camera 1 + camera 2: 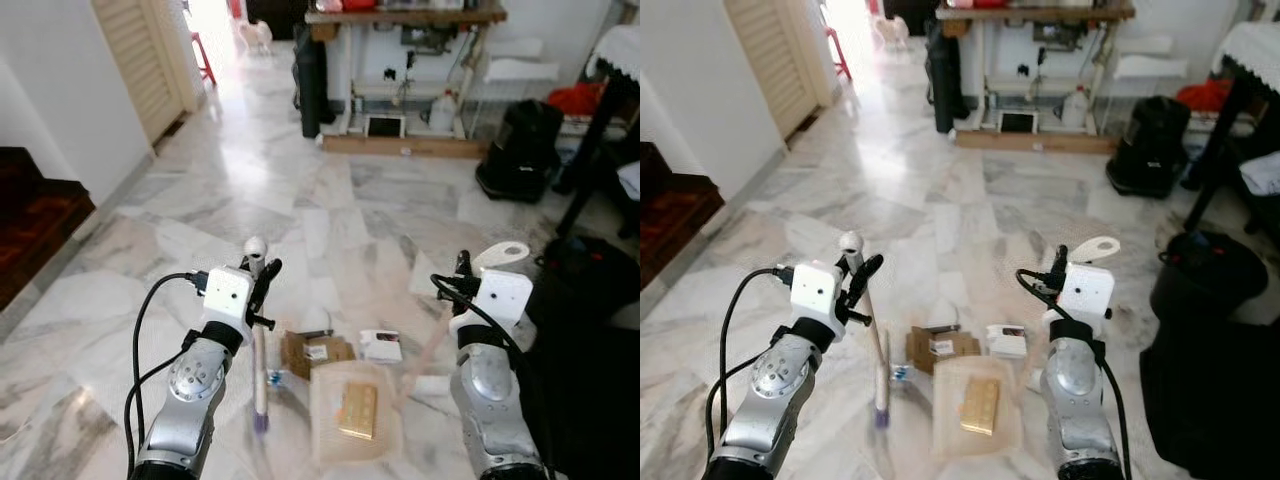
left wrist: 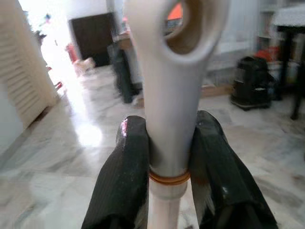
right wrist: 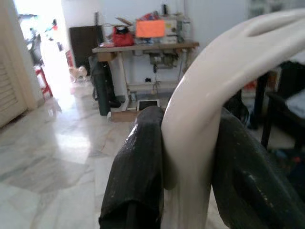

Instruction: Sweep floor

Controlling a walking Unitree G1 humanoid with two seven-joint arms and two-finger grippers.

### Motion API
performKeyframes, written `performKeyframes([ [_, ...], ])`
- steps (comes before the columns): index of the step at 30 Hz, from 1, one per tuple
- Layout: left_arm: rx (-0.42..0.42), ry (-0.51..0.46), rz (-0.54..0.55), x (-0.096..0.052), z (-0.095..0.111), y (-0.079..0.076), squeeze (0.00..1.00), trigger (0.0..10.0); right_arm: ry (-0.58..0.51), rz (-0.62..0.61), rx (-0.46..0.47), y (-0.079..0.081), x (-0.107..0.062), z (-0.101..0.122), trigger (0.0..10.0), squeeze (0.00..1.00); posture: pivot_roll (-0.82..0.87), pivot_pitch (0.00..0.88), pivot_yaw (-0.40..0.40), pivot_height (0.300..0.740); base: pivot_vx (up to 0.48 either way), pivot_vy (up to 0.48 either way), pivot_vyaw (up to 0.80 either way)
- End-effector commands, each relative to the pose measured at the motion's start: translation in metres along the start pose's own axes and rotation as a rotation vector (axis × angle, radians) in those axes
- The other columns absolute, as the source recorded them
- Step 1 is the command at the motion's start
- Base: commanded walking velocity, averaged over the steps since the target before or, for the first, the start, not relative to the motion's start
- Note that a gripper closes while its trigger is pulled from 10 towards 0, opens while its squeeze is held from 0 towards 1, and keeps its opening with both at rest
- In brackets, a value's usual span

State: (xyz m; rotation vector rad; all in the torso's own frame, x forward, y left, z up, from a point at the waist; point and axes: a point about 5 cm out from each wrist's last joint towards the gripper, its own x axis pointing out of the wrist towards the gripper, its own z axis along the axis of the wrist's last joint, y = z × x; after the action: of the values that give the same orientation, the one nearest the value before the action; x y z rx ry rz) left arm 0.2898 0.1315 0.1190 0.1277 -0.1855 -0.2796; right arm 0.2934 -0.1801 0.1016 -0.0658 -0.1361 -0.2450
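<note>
The left gripper is clenched on the cream broom handle, its two black fingers pressing the shaft just under the handle's hanging loop and above a thin orange band. From there the broom runs down toward 6 o'clock to a purple tip near the floor. The right gripper is likewise clamped on the curved cream dustpan handle, whose looped top rises above the white wrist housing.

On the marble floor, between the two arms at 6 o'clock, lies the dustpan tray, a pale translucent pan holding a small gold-coloured packet. Just beyond it, toward 12 o'clock, sit flattened brown cardboard pieces with a white label, and a small white box beside them at 1 o'clock; the print on both is too small to read.

Farther out at 12 o'clock stands a work table cluttered with things, a white jug under it. At 2 o'clock is a black bag, and at 3 o'clock a black bin. A louvred door stands at 10 o'clock, and dark wooden stairs at 9 o'clock.
</note>
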Motion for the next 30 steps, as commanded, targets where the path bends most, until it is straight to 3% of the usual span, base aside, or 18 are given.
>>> performKeyframes([
  [1,0.019,-0.034,0.018,0.0011,0.0081,0.0079,0.00,10.0,-0.067,0.034,0.026,0.0126,0.0053,0.0160,10.0,0.00,0.08,0.004,0.031,0.740,0.000,0.334,0.71],
  [14,0.022,-0.033,0.017,0.0004,0.0090,0.0090,0.00,10.0,-0.061,0.051,0.043,0.0159,0.0042,0.0157,10.0,0.00,0.09,0.009,0.034,0.740,0.000,0.335,0.14],
  [30,0.029,-0.025,0.019,-0.0008,0.0091,0.0115,0.00,10.0,-0.057,0.062,0.048,0.0190,0.0037,0.0148,10.0,0.00,0.09,0.013,0.038,0.740,0.000,0.332,0.61],
])
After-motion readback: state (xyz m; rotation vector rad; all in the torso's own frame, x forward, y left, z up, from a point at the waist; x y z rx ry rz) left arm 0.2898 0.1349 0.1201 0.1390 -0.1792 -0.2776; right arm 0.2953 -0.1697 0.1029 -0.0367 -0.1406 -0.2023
